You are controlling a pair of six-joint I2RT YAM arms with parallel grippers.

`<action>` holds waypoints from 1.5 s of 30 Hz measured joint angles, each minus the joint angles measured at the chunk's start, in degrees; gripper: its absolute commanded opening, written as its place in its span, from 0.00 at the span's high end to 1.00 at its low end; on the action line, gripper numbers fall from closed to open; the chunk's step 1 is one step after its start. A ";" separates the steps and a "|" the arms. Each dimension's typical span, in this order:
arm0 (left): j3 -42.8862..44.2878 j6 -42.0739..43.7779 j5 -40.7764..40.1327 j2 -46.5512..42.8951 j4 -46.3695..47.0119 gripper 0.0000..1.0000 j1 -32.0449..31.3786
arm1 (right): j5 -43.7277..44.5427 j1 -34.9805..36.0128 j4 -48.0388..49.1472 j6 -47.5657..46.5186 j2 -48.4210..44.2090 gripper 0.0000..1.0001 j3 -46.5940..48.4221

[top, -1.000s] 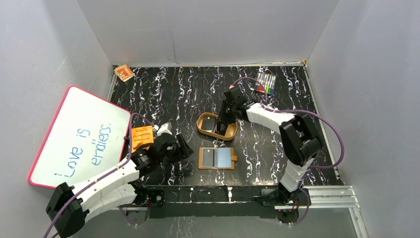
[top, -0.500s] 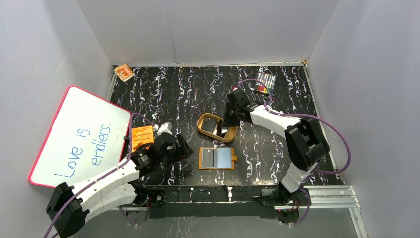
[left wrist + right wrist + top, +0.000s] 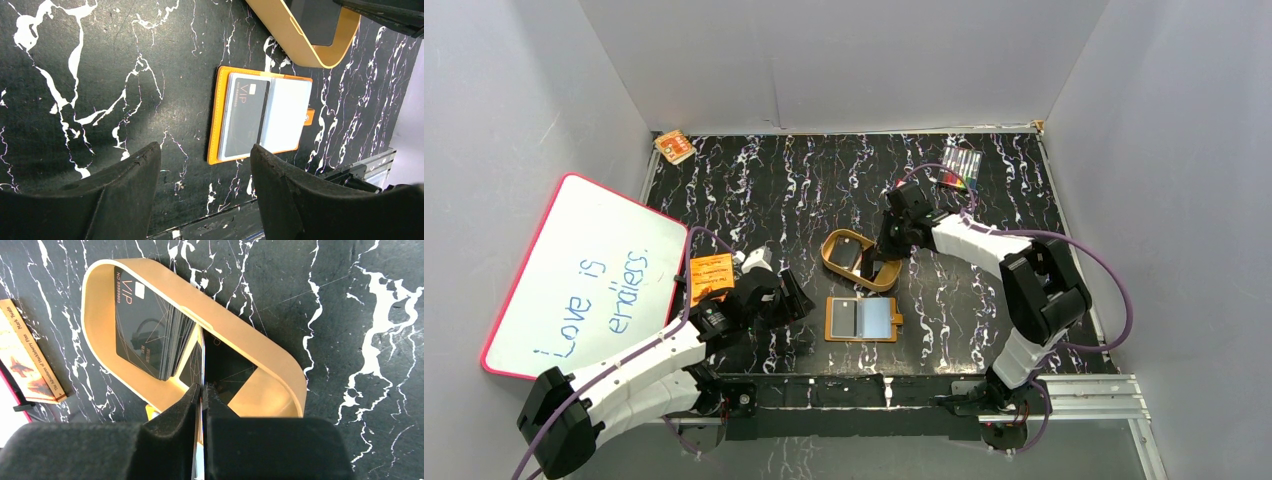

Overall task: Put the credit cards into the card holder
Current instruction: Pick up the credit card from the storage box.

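Observation:
A stack of black credit cards (image 3: 150, 335) lies in the tan oval tray (image 3: 250, 352). My right gripper (image 3: 203, 387) is shut on one black card (image 3: 196, 365), held on edge over the tray's middle; from above it sits at the tray's right side (image 3: 886, 252). The orange card holder (image 3: 861, 319) lies open just in front of the tray, with one black VIP card (image 3: 243, 115) in its left sleeve and a pale empty sleeve on the right. My left gripper (image 3: 205, 152) hangs open to the holder's left, touching nothing.
A whiteboard (image 3: 584, 275) leans at the left wall. An orange printed booklet (image 3: 710, 277) lies beside it. A pack of coloured markers (image 3: 961, 168) sits at the back right, and a small orange item (image 3: 674, 146) is in the back left corner.
My right gripper has shifted slightly right over the tray, with a card tipped up on edge between its fingers. The left arm has not moved.

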 measured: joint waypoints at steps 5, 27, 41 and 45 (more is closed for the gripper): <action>0.00 -0.09 0.00 -0.02 0.02 0.37 0.00 | -1.75 -0.20 0.20 0.00 1.62 0.95 0.00; 15.39 6.25 -7.93 -1.46 -3.41 0.19 0.02 | -8.22 -0.24 -1.51 -9.49 -25.14 1.00 -2.56; 27.21 -12.20 11.13 1.75 11.37 0.10 0.72 | -14.27 -0.02 8.55 -43.95 -54.16 1.00 -5.16; 34.71 -18.29 16.26 7.67 8.90 0.09 1.40 | -8.68 0.61 12.37 -60.89 -54.82 1.00 -5.09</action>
